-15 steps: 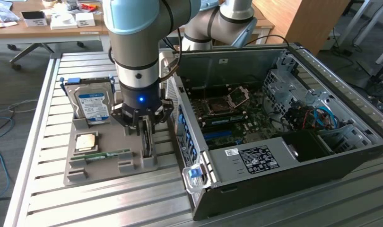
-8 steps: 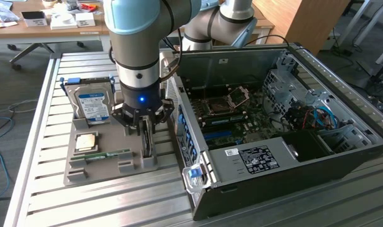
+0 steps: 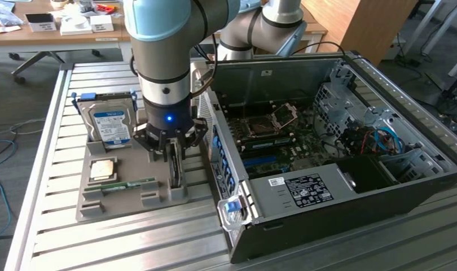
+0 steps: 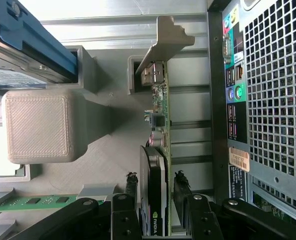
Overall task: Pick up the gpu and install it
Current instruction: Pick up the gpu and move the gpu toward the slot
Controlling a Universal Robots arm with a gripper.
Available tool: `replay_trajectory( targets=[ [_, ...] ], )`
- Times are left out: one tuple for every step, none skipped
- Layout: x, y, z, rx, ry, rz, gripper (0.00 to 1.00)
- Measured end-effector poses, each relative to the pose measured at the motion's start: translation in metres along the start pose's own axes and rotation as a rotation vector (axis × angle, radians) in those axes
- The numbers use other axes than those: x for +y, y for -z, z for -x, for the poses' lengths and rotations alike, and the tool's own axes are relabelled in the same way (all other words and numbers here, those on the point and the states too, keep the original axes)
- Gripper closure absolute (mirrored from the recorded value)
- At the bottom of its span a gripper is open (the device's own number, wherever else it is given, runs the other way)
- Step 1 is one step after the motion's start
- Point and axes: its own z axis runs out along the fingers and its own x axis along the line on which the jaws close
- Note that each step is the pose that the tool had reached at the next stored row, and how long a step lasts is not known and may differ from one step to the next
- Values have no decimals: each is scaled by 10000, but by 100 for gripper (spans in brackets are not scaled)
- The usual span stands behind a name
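Straight down, the spread claw (image 3: 174, 153) straddles the upright gpu (image 4: 161, 107).

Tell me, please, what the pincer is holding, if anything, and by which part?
Nothing yet: the open pincer straddles the gpu at the end opposite its bracket, without clamping it.

Exterior view: bright, even ambient light, soft shadows. Sheen on slatted metal table (image 3: 100, 248). Computer case (image 3: 424, 192) interior fairly well lit, some shade in corners. Blue status light (image 3: 169, 118) on arm (image 3: 165, 56) glows. Wrist view: table slats blown out to white. Grey tray (image 4: 102, 145) evenly lit, soft shadow beside block (image 4: 37, 127).
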Motion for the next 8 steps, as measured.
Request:
replay_trajectory(
  targets=[
    [0,0,0,0,0,0,57],
    [0,0,0,0,0,0,57],
    [0,0,0,0,0,0,58],
    [0,0,0,0,0,0,58],
    [0,0,0,-1,0,0,65],
    [0,0,0,0,0,0,65],
    [0,0,0,0,-1,0,65],
    [0,0,0,0,0,1,65]
  ],
)
